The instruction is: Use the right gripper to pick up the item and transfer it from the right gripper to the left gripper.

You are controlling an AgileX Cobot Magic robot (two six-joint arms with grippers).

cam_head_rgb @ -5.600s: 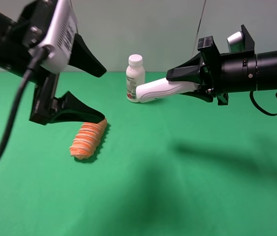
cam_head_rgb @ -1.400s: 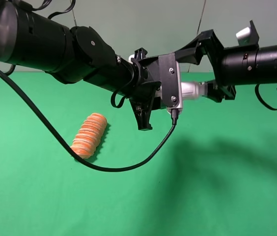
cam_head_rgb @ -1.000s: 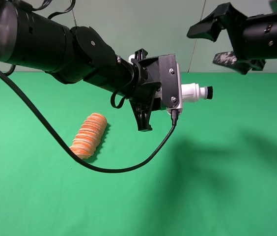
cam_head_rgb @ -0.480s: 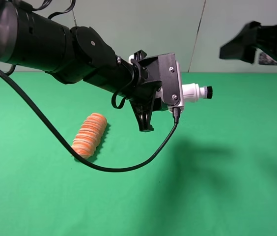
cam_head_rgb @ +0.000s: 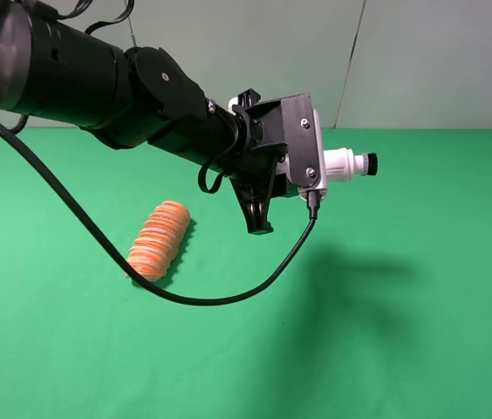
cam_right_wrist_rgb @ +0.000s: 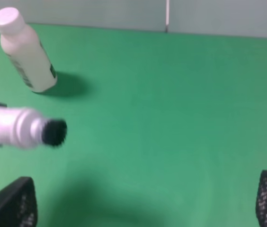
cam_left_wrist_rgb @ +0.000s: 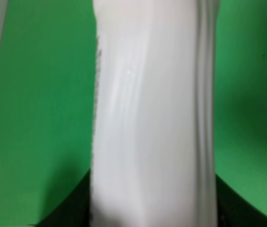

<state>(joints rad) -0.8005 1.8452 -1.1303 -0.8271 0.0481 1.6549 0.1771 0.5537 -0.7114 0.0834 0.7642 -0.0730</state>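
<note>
This looks like a robotics lab's test bench: a table (cam_head_rgb: 403,349) draped in plain green cloth stands against a bare, pale panelled wall (cam_head_rgb: 438,61). A bulky black robot arm (cam_head_rgb: 71,70) trailing a loose black cable (cam_head_rgb: 211,302) reaches over it (the props are a striped roll (cam_head_rgb: 159,240), a white tube and a white-capped bottle (cam_right_wrist_rgb: 27,54)).

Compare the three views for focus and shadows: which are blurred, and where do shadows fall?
Exterior high view: sharp, with soft shadows on the green cloth under the arm and beside the striped roll. Left wrist view: the white tube fills the frame, too close, smeared out of focus. Right wrist view: soft throughout; the stout bottle casts a shadow on the cloth.
</note>
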